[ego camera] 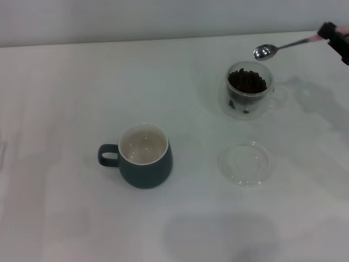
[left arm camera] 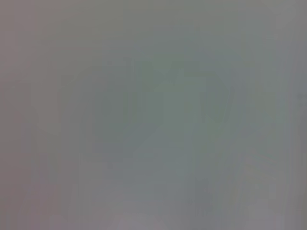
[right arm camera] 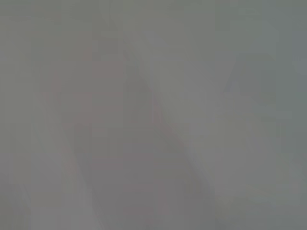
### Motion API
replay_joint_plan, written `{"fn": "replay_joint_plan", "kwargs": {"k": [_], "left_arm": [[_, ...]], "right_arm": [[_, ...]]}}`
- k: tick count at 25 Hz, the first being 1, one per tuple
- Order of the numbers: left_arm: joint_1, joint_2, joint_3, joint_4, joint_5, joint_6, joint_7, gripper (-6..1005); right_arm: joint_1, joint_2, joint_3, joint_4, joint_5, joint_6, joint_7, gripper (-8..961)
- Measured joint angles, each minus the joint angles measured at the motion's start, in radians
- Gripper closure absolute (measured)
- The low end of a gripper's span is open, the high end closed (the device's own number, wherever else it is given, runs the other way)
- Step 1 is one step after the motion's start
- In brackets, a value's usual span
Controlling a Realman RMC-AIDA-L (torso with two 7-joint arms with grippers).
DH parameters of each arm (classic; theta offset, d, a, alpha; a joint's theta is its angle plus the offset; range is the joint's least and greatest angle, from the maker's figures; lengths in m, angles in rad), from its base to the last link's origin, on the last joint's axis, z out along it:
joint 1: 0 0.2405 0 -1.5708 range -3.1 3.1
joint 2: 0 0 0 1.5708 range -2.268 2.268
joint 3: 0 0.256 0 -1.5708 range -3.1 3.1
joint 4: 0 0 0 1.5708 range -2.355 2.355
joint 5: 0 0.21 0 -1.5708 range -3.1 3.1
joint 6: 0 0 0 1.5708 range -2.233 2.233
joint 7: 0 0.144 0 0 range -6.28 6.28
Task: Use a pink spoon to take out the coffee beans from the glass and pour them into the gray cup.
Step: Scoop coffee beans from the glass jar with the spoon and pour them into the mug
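Observation:
In the head view, my right gripper (ego camera: 329,34) enters at the far right edge, shut on the pink handle of the pink spoon (ego camera: 281,48). The spoon's shiny silver bowl looks empty and hangs in the air just behind and above the glass (ego camera: 250,90). The glass is clear, with a side handle on its right, and holds a heap of dark coffee beans (ego camera: 247,81). The gray cup (ego camera: 144,156) stands to the left and nearer me, handle pointing left, its cream inside empty. My left gripper is out of view. Both wrist views show only grey blur.
A flat clear round dish (ego camera: 245,163) lies on the white table (ego camera: 65,98) in front of the glass, to the right of the gray cup. A pale wall runs along the table's far edge.

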Motion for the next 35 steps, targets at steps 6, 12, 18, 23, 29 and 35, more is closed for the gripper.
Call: {"fn": "replay_joint_plan", "kwargs": {"k": [6, 12, 18, 23, 29, 35], "left_arm": [[0.0, -0.001, 0.0, 0.003, -0.022, -0.006, 0.0, 200], [-0.01, -0.002, 0.0, 0.001, -0.023, -0.009, 0.0, 200], [-0.017, -0.001, 0.0, 0.002, -0.04, -0.017, 0.0, 200], [-0.024, -0.001, 0.0, 0.004, -0.047, -0.047, 0.0, 199], [-0.028, -0.001, 0.0, 0.003, -0.047, -0.06, 0.0, 199], [-0.028, 0.0, 0.0, 0.001, -0.047, -0.061, 0.0, 199]], "right_arm": [[-0.001, -0.001, -0.166, -0.147, -0.006, -0.07, -0.018, 809], [0.004, 0.0, -0.206, -0.154, -0.006, -0.108, -0.068, 809], [0.007, 0.001, -0.297, -0.158, -0.007, -0.192, -0.09, 808], [0.008, 0.0, -0.321, -0.159, -0.016, -0.208, -0.106, 808], [0.009, 0.0, -0.33, -0.149, -0.019, -0.233, -0.098, 808], [0.008, 0.001, -0.33, -0.138, -0.019, -0.234, -0.034, 808]]}}
